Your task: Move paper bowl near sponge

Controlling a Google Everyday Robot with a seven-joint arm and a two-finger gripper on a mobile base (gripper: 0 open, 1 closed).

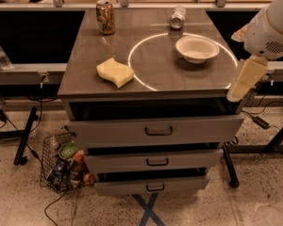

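Note:
The white paper bowl sits upright on the grey cabinet top, at the right inside a white painted circle. The pale yellow wavy sponge lies at the front left of the top, just outside the circle, well apart from the bowl. My gripper, a pale yellow wedge under the white arm, hangs at the right edge of the view, beside the cabinet's front right corner and in front of and to the right of the bowl. It touches neither thing.
An upright brown can stands at the back left. A silver can lies on its side at the back, behind the bowl. Three drawers stick out at the front. A wire basket of items stands on the floor at left.

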